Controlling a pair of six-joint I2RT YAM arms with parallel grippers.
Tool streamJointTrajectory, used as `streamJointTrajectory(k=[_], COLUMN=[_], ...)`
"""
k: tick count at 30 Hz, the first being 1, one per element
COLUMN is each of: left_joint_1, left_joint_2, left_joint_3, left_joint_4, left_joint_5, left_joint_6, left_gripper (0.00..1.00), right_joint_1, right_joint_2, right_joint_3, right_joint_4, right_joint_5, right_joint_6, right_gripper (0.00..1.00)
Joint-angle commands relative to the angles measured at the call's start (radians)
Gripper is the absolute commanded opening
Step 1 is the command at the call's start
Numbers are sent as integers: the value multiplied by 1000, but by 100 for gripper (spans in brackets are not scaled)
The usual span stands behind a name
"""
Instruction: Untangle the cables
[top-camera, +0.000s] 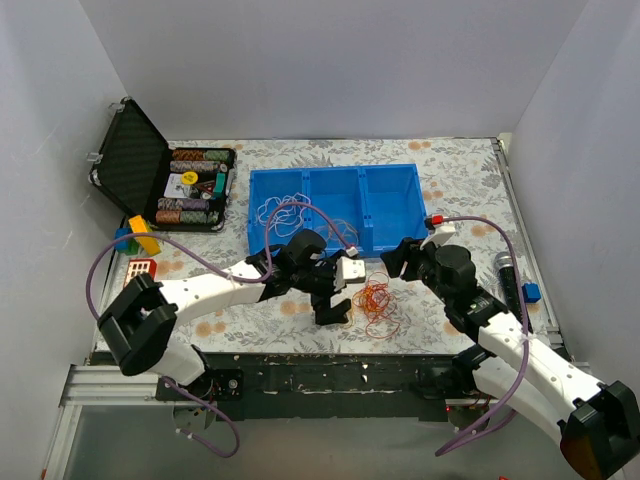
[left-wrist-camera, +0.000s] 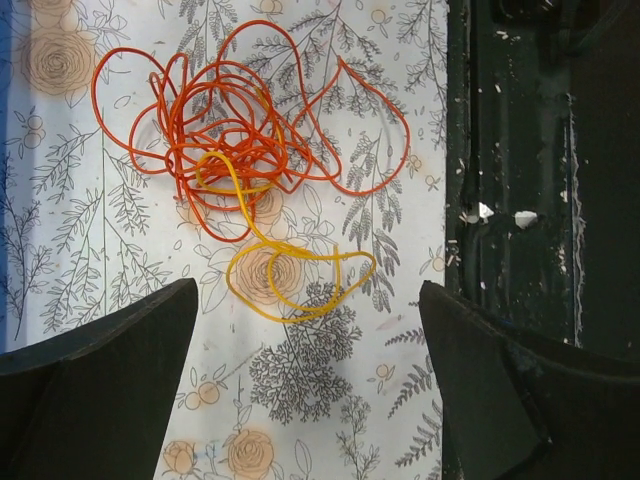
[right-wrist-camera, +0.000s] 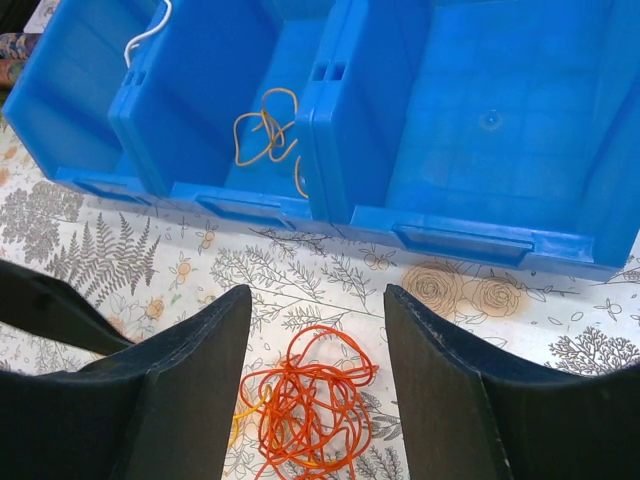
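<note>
Poised, empty, for a two-sided pull.
Left claw (left-wrist-camera: 308, 330) gapes wide over the yellow cable (left-wrist-camera: 298, 282) trailing from the orange tangle (left-wrist-camera: 225, 130), upper left; right claw (right-wrist-camera: 318, 300), half open and holding nothing, frames that tangle on the surface (right-wrist-camera: 560, 310).

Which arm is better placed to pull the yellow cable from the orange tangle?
Left, probably: its open jaws frame the yellow cable, whose loop lies clear of the orange tangle; the right arm faces mostly orange.

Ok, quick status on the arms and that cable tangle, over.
Both open, empty: left gripper lined up on yellow cable, right gripper near orange tangle. Yellow cable's end runs into the tangle; both on table. Nothing in the way.
</note>
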Motion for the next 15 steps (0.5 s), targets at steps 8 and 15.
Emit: streamJointTrajectory(k=[8,15], left_joint_1=[-3,-3], left_joint_2=[123,212], left_joint_3=[58,73], left_joint_4=[164,211], left_joint_5=[18,-5], left_joint_6=[-199,-193], left_gripper=[86,55], right_joint_1=[4,4], right_joint_2=[-74,-114], right_joint_3=[-7,-13], right_joint_4=[-4,-19], right_joint_5=[21,26], right_joint_6=[-28,-36], right_gripper=[63,63])
